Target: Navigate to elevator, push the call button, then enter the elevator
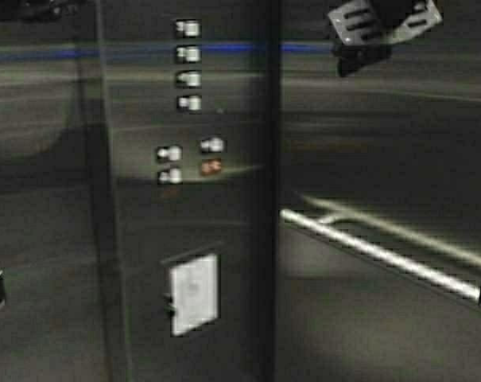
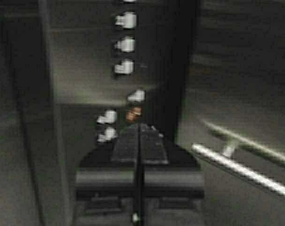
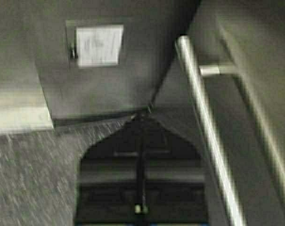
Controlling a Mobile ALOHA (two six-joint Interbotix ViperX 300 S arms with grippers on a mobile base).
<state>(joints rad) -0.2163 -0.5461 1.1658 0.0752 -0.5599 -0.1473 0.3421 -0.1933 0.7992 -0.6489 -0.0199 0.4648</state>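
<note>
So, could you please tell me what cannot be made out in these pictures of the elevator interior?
- Floor buttons: markings blurred in the high and left wrist views.
- Lit orange button: symbol too small and blurred.
- White notice: text unreadable in the high and right wrist views.
- Handrail: far end cut off by the high view's right edge.
- Elevator doors and call button: in no view.
- Left tool and right tool: both shut.

- the markings on the panel buttons (image 1: 188,78) are too blurred to read in the high view.
- print on the white notice (image 1: 194,293) is illegible.
- the handrail (image 1: 383,253) runs off the right edge.
- only parts of both arms show at the high view's top and side edges.
- the left end effector (image 2: 139,143) hides part of the panel below the orange-lit button (image 2: 133,113).
</note>
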